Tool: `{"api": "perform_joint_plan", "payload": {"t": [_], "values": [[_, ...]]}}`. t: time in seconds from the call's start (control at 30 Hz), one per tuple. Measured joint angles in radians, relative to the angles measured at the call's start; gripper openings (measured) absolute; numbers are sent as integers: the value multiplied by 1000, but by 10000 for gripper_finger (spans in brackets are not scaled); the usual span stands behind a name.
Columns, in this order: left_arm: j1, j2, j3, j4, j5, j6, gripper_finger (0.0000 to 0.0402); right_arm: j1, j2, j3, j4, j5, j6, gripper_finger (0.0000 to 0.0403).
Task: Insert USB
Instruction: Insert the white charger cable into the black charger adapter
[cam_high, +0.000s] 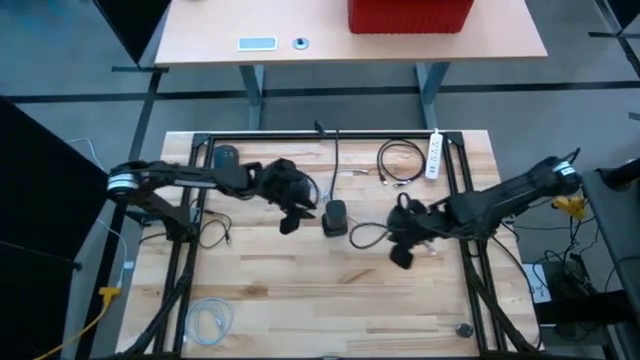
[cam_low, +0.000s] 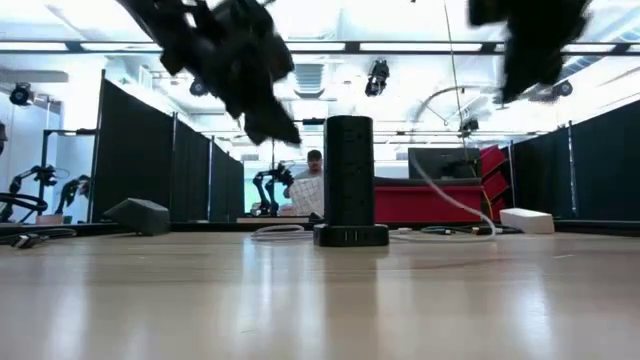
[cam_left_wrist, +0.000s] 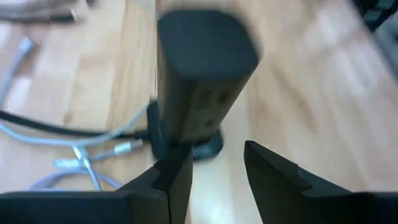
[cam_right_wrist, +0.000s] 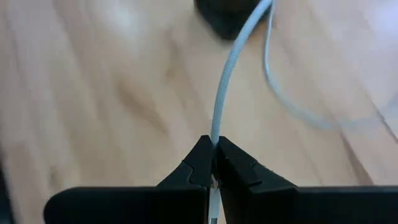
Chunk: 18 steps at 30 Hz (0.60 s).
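Standing upright mid-table on pale wooden planks (cam_high: 300, 300), a black charging tower (cam_high: 335, 217) faces a curtained lab. Left gripper (cam_high: 293, 218) hovers beside it, jaws parted, empty. Right gripper (cam_right_wrist: 214, 163) pinches a grey USB cable (cam_right_wrist: 225, 87).

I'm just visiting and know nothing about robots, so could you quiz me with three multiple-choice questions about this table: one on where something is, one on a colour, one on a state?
1. Where is the black power tower?
A. between the two arms
B. at the table's front edge
C. on the floor

2. What colour is the power strip at the table's back?
A. red
B. white
C. green

3. What is the right gripper doing?
A. hanging open
B. pinching a pale cable
C. holding a cup

Answers: 1 A, the high view shows it mid-table; 2 B, plainly white; 3 B, its fingers close on the cable.
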Motion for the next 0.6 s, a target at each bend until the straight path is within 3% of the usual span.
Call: {"api": "perform_joint_plan", "payload": {"t": [0.6], "values": [[-400, -150, 1, 413, -210, -336, 145, 163, 14, 234, 78, 52, 184, 0]]}}
